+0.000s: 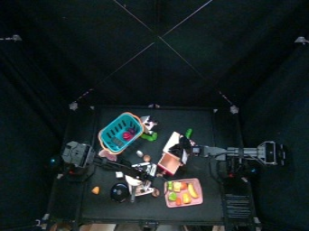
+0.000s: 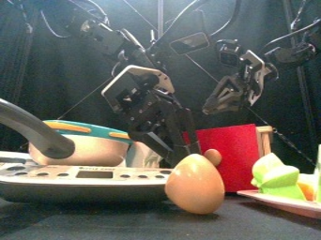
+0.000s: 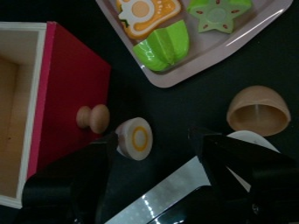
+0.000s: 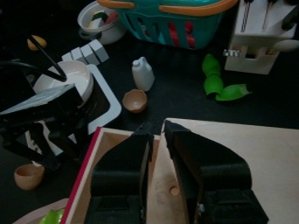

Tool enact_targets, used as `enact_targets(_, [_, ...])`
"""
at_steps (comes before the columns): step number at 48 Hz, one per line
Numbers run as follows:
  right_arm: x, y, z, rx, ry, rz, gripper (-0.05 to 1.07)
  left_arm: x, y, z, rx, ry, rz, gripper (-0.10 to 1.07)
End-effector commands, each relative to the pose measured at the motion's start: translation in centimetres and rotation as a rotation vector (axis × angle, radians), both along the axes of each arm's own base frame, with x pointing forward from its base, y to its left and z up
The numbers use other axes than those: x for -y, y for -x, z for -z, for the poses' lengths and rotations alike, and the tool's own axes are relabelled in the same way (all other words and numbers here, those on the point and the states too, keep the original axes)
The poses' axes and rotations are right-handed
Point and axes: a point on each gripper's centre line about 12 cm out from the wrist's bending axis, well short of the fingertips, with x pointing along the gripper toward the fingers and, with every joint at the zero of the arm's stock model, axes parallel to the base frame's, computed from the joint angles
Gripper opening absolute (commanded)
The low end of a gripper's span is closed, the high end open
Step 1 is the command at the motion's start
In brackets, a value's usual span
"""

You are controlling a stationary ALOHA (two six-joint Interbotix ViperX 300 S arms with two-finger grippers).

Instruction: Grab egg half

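An egg half (image 3: 136, 138), white with a yellow yolk, lies on the black table beside the red box (image 3: 73, 83) and its wooden knob (image 3: 93, 115). A hollow tan egg shell half (image 3: 260, 109) (image 2: 194, 183) lies a little apart from it. My left gripper (image 3: 158, 188) hangs open just short of the yolk half, with nothing between its jaws. My right gripper (image 4: 156, 179) hovers over the box's wooden panel (image 4: 251, 144), jaws half open and empty.
A pink tray (image 3: 176, 80) holds toy toast, a green star and a green pepper. A teal basket (image 4: 163, 22), a white knife block (image 4: 263, 39) and a green vegetable (image 4: 216, 79) stand beyond the box. A flat grey toy appliance fills the front left.
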Motion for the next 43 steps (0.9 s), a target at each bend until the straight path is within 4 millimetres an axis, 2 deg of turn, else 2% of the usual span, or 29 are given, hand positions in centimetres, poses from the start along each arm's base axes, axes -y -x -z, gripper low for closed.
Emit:
enact_targets(1, [0.1,-0.6,-1.3,0.042,0.008,-0.003,0.61,-0.3,-0.9,-1.6,0.051,-0.009,0.008,0.98])
enact_targets(23, [0.3,-1.1,-0.7,0.022,0.01,-0.002,0.61,-1.9,-1.7,-0.5,0.039,-0.024,-0.017,0.98])
enact_targets(43, [0.4,-1.4,-0.5,0.011,0.015,-0.006,0.61,-2.6,-1.8,0.7,0.014,-0.025,-0.034,0.98])
